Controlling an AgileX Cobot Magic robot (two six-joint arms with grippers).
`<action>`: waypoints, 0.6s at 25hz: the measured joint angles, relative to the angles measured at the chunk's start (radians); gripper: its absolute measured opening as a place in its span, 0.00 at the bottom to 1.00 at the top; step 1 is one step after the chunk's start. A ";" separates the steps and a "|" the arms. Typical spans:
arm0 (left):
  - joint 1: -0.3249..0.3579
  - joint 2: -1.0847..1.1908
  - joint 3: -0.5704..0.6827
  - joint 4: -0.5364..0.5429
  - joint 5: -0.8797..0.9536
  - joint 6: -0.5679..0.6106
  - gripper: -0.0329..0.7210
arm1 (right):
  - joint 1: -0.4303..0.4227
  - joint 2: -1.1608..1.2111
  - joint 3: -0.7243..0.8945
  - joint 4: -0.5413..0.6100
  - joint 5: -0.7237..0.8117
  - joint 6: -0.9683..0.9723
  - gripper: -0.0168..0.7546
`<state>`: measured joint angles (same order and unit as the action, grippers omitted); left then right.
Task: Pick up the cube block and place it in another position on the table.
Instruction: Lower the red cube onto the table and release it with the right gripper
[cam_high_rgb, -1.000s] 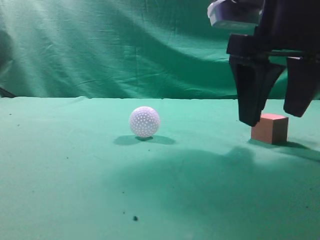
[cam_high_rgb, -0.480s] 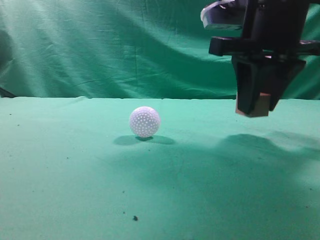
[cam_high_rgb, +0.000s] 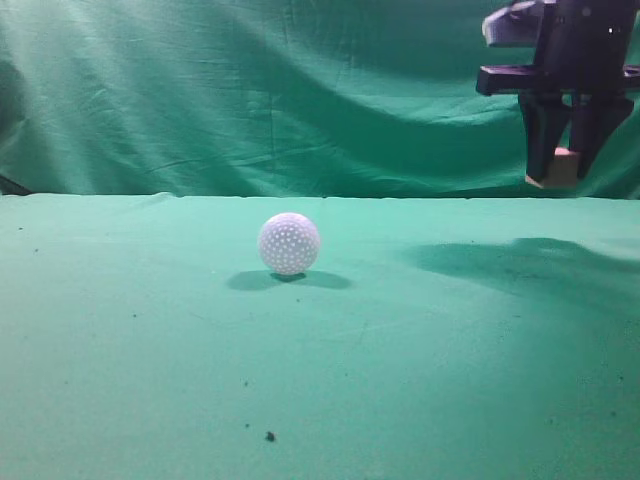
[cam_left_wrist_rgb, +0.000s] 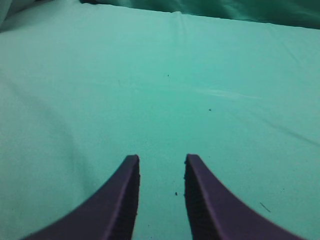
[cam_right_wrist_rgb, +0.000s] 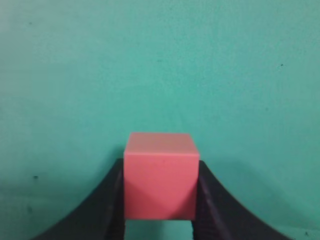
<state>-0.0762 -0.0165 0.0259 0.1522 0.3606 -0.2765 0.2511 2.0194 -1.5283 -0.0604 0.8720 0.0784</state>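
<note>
My right gripper (cam_high_rgb: 562, 170) is shut on the salmon-pink cube block (cam_high_rgb: 561, 168) and holds it high above the teal table (cam_high_rgb: 150, 380) at the far right. In the right wrist view the cube block (cam_right_wrist_rgb: 160, 175) sits clamped between the two dark fingers of the right gripper (cam_right_wrist_rgb: 160, 200), with bare cloth below. My left gripper (cam_left_wrist_rgb: 161, 167) is open and empty over bare cloth; it does not show in the exterior view.
A white dimpled ball (cam_high_rgb: 289, 243) rests on the table near the middle, well left of the right arm. A wrinkled green curtain (cam_high_rgb: 250, 90) hangs behind the table. Small dark specks (cam_high_rgb: 270, 436) lie on the cloth.
My right gripper closed on the cube block, lifted it off the table, and has moved up and to the right with it. The ball has not moved.
</note>
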 joint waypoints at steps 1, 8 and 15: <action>0.000 0.000 0.000 0.000 0.000 0.000 0.39 | 0.000 0.016 -0.005 0.000 0.000 -0.004 0.31; 0.000 0.000 0.000 0.000 0.000 0.000 0.39 | 0.000 0.082 -0.014 0.002 -0.041 -0.009 0.31; 0.000 0.000 0.000 0.000 0.000 0.000 0.39 | 0.000 0.076 -0.109 0.004 0.055 -0.009 0.66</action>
<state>-0.0762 -0.0165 0.0259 0.1522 0.3606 -0.2765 0.2514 2.0951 -1.6372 -0.0568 0.9273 0.0699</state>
